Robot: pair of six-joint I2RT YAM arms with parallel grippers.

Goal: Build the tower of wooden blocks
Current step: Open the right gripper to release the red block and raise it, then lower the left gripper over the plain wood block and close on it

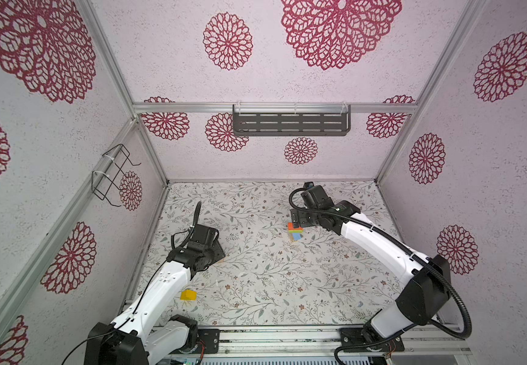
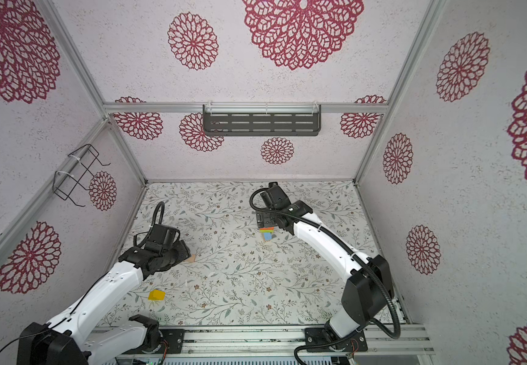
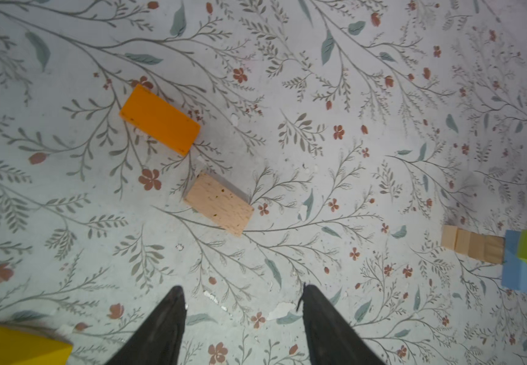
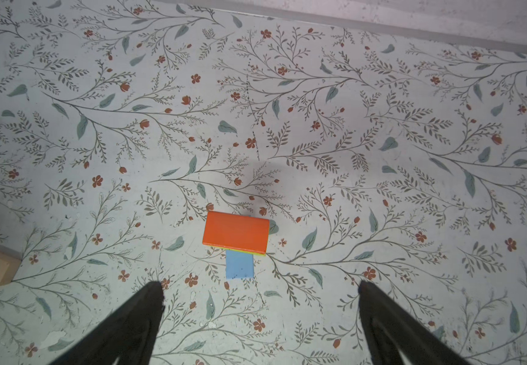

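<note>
Tower (image 4: 235, 234) noted unheld by spread, empty R jaws; plain bar (image 3: 218, 204), 8 o'clock of it, judged nxt pick for part-spread, empty L jaws.

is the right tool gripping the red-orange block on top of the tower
No, the right wrist view shows the right tool open with only table between its jaws, and the red-orange block lies free atop the tower.
</note>
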